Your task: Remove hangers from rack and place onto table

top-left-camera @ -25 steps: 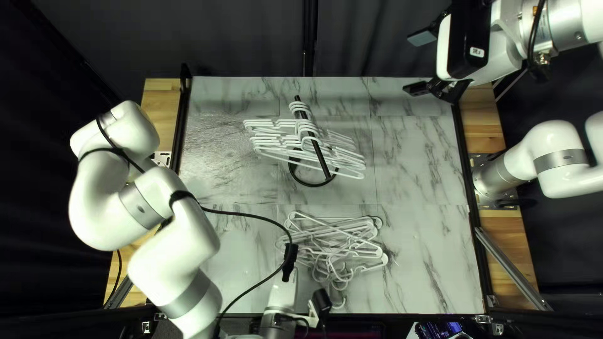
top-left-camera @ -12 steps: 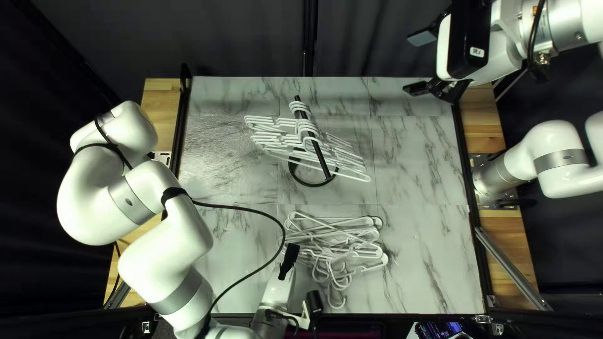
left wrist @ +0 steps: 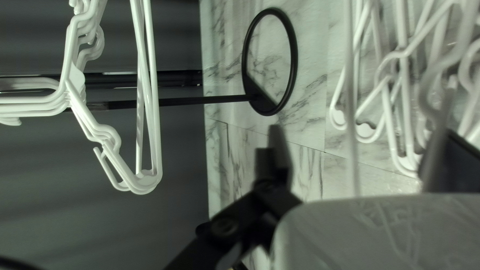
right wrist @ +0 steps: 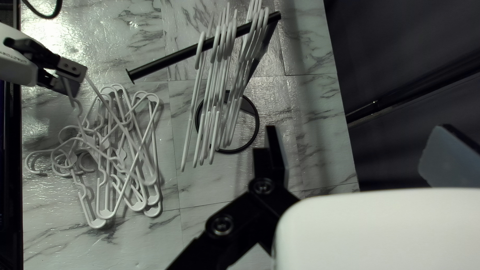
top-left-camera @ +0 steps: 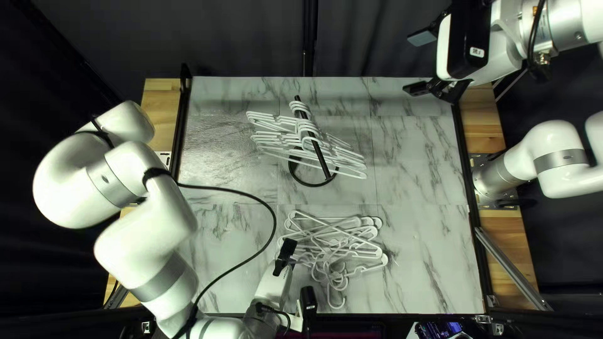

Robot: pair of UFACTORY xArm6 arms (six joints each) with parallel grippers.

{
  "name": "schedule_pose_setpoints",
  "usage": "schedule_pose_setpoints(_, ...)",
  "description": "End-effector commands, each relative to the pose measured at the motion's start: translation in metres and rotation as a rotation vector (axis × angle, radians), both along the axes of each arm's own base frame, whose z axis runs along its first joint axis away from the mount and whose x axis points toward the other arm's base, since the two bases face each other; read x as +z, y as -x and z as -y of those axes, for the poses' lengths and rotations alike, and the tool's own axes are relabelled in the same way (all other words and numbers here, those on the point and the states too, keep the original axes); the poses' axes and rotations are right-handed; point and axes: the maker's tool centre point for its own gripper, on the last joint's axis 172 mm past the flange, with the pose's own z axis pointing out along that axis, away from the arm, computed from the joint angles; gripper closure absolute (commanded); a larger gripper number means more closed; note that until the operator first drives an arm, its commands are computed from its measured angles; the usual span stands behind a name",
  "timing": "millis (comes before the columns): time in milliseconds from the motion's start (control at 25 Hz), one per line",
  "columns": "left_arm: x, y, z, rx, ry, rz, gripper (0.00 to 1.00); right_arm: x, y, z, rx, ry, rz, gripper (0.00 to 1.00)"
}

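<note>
White, thin hangers (left wrist: 142,187) hung bunched on black rack (top-left-camera: 321,160), ahead of L claw (top-left-camera: 287,249); tangled heap (right wrist: 106,214) of same lay just beside it. Both L & R claw (top-left-camera: 418,63) stood wide. Vs. prev. frame, L arm (top-left-camera: 69,182) had bent outward, rack's hangers swayed a bit.

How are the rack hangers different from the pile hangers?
The rack hangers hang up high, but the pile hangers mostly lie on the table. The rack hangers line up side by side, while the pile hangers crisscross messily. Both bunches are white.
</note>
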Motion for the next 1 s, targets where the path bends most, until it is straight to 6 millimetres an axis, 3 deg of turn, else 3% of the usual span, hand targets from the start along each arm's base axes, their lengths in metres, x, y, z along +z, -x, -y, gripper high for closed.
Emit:
schedule_pose_setpoints(40, 0.006, -0.001, -0.001, -0.013, 0.113, 0.013, 0.0, 0.0, 0.0, 0.0, 0.0, 0.0, 0.0, 0.0)
schedule_pose_setpoints(440, -0.005, -0.015, -0.003, -0.042, 0.382, 0.114, 0.0, 0.0, 0.0, 0.0, 0.0, 0.0, 0.0, 0.0)
schedule_pose_setpoints(840, 0.001, -0.019, 0.014, -0.032, 0.566, 0.245, 0.0, 0.0, 0.0, 0.0, 0.0, 0.0, 0.0, 0.0)
schedule_pose_setpoints(1000, 0.015, -0.012, 0.024, -0.021, 0.609, 0.277, 0.0, 0.0, 0.0, 0.0, 0.0, 0.0, 0.0, 0.0)
